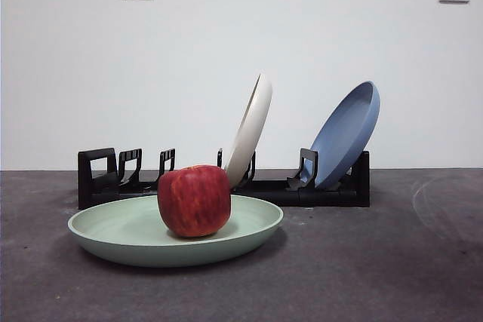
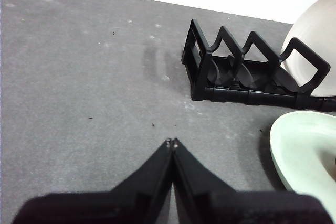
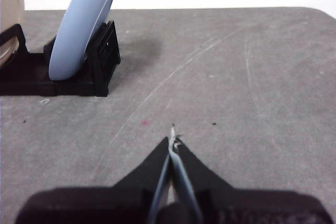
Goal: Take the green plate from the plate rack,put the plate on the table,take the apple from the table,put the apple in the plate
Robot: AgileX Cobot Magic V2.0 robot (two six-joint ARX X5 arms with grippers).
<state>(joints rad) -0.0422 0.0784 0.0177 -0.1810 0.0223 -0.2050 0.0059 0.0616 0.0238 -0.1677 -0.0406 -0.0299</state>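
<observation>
The green plate (image 1: 132,233) lies flat on the dark grey table (image 1: 377,262) in front of the plate rack (image 1: 98,179). The red apple (image 1: 194,200) sits in the plate, right of its middle. An edge of the green plate shows in the left wrist view (image 2: 304,150), beside the rack's handle end (image 2: 202,64). My left gripper (image 2: 171,142) is shut and empty over bare table, away from the plate. My right gripper (image 3: 172,136) is shut and empty over bare table, off the rack's other end (image 3: 102,59). Neither arm shows in the front view.
A cream-white plate (image 1: 253,126) and a blue plate (image 1: 347,133) stand leaning in the rack. The blue plate also shows in the right wrist view (image 3: 81,24), the cream one in the left wrist view (image 2: 315,40). A white wall with two sockets is behind.
</observation>
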